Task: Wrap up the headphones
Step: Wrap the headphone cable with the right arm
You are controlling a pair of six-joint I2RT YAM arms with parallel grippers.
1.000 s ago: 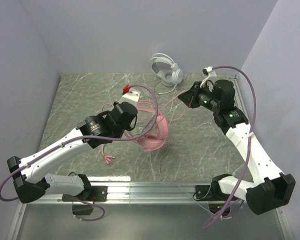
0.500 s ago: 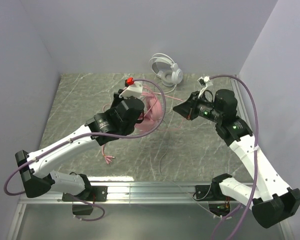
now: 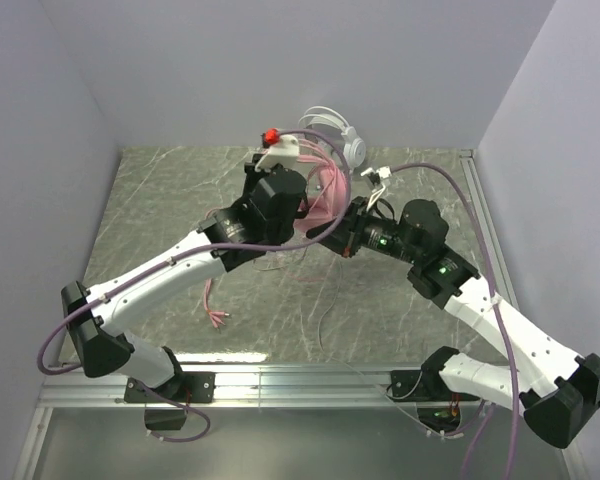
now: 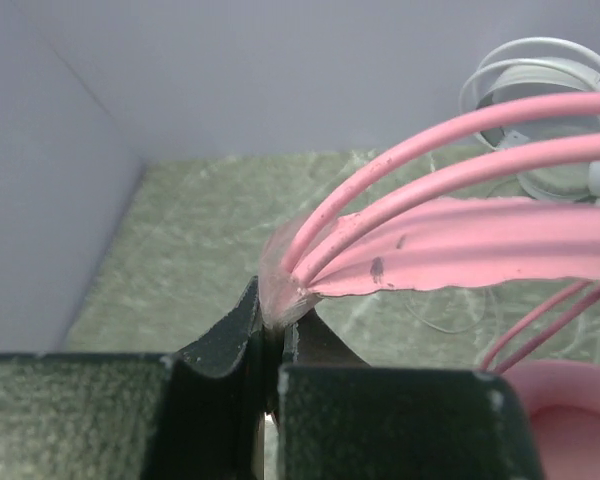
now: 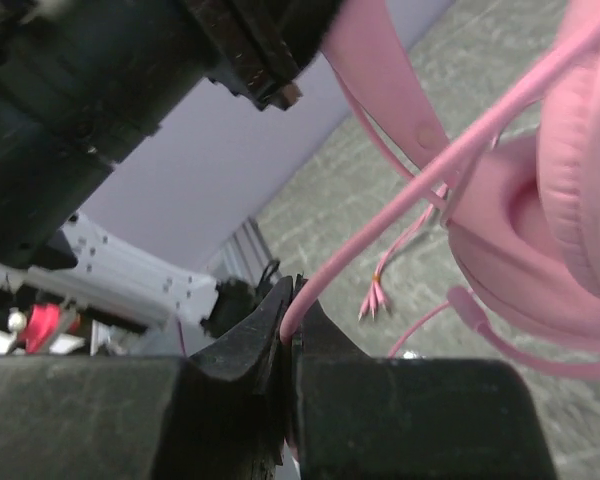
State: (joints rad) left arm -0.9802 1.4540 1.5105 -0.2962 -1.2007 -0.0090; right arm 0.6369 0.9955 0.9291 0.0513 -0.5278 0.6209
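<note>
Left end effector (image 4: 273, 320) holds the pink headphones (image 3: 332, 192) aloft so right end effector (image 5: 292, 310), at their 6 o'clock, clenched on the cable (image 5: 400, 205), can wind it

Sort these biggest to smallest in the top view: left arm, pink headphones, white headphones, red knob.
1. left arm
2. pink headphones and white headphones: look alike, both partly hidden, pink lifted nearer the camera
3. red knob

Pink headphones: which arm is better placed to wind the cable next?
Probably right: the right end effector pinches the pink cable, while the left end effector clamps the headband, holding the pink headphones up.
</note>
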